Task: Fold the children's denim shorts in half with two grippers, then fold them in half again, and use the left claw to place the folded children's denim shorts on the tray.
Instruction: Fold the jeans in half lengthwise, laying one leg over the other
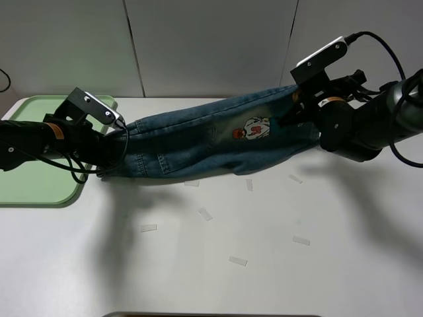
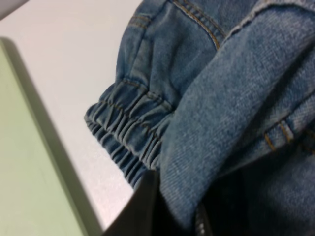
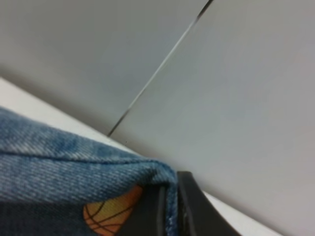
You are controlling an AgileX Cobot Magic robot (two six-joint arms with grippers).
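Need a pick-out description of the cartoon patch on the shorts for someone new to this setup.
On the white table, the denim shorts stretch across the far side. Near the end pinched by the right hand sits the cartoon patch: a white-and-red figure with an orange basketball, the only printed picture on the blue fabric.

My left claw (image 1: 109, 158) and right claw (image 1: 291, 121) are black. Between them, the denim shorts (image 1: 192, 142) are faded blue with tan stitching. By my right claw is an orange-and-white cartoon patch (image 1: 254, 129), and beside my left claw a pale green tray (image 1: 26, 188).
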